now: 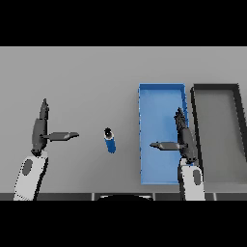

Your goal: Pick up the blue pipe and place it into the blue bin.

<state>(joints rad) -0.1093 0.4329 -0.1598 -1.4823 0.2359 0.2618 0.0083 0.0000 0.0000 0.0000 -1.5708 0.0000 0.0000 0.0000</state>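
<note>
The blue pipe [110, 140], a short blue cylinder with a dark open end facing away, lies on the grey table between the two hands. The blue bin [144, 135], a long rectangular tray, sits just right of the pipe. My right hand [184, 140] hovers over the bin's right side, fingers straight, thumb pointing left, holding nothing. My left hand [39, 130] stands open at the left, thumb pointing right toward the pipe, a hand's width away from it.
A dark-rimmed grey bin [240, 120] lies right of the blue bin, a narrow gap from its side. Bare grey table [87, 77] stretches behind and to the left.
</note>
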